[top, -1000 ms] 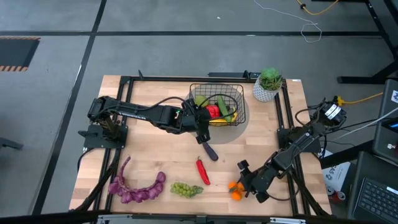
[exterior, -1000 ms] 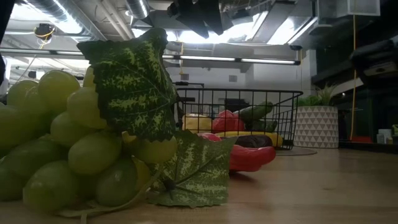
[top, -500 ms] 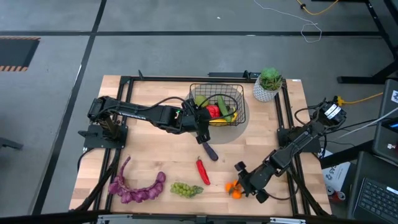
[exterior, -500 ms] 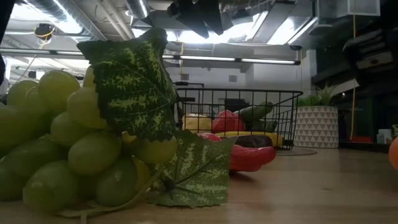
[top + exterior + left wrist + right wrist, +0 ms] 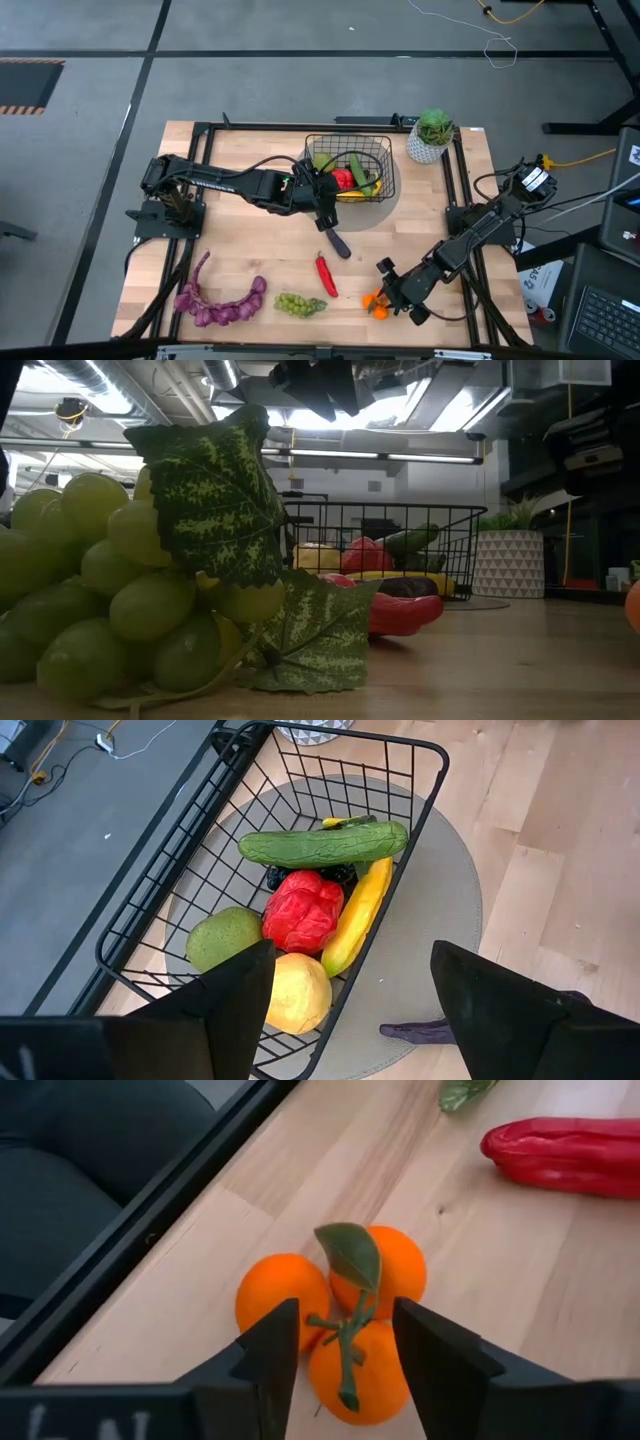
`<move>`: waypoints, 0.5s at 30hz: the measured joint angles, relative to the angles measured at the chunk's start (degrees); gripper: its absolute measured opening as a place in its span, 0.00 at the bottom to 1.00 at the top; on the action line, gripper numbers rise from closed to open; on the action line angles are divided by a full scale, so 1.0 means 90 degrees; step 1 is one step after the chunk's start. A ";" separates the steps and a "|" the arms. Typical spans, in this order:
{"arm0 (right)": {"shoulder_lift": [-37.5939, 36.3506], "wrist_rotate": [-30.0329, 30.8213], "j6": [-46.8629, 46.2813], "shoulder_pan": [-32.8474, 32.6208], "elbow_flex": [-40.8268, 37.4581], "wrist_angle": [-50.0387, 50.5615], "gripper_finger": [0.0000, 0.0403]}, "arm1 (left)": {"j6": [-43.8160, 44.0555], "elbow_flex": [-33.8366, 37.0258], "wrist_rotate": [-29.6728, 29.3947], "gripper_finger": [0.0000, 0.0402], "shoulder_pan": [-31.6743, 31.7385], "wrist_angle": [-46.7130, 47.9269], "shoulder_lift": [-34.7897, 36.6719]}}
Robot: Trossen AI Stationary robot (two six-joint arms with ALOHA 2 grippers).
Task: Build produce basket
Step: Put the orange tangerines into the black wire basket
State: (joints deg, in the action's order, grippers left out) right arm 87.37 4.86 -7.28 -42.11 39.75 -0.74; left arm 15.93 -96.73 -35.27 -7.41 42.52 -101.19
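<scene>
Two arms are at the table. The right gripper point(image 5: 385, 297), at lower right of the high view, has its fingers parted around the oranges point(image 5: 335, 1321), a cluster of three smooth globes with a green leaf and stem; whether the pads touch them I cannot tell. The oranges lie close to the table's near edge, beside its black frame rail point(image 5: 130, 1230). The left gripper point(image 5: 322, 195) hovers at the basket's point(image 5: 380, 150) lower-left corner, fingers wide apart, holding nothing. The black wire-mesh basket, sides flared, sits on a grey round mat point(image 5: 450, 910) at upper centre and holds a cucumber point(image 5: 322, 846), banana point(image 5: 358, 916) and green apple point(image 5: 224, 937). Open wood lies between basket and lower row. The dark eggplant point(image 5: 335, 241) lies just below the basket, long axis diagonal. The glossy red chili point(image 5: 325, 274) runs nearly up-down. Green grapes point(image 5: 300, 304) and a string of purple onions point(image 5: 220, 304) lie lower left. A potted plant point(image 5: 431, 134) stands upper right.
</scene>
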 joint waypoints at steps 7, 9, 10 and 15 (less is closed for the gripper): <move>0.0000 0.0003 -0.0721 0.0000 0.0000 0.0525 0.38 | -0.0001 0.0000 -0.0001 0.66 0.0001 0.0000 0.0000; 0.0000 0.0006 -0.0789 0.0000 0.0000 0.0541 0.38 | 0.0001 0.0000 0.0001 0.66 0.0001 0.0000 0.0000; 0.0000 0.0008 -0.0765 0.0000 0.0000 0.0529 0.38 | 0.0000 0.0002 -0.0001 0.66 -0.0001 0.0000 0.0000; 0.0000 0.0202 -0.0449 0.0000 0.0000 0.0426 0.38 | -0.0001 0.0000 0.0001 0.66 -0.0001 0.0000 0.0000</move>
State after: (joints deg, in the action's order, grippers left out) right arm 87.37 6.67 -11.32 -42.11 39.75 3.09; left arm 15.92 -96.73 -35.27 -7.42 42.52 -101.19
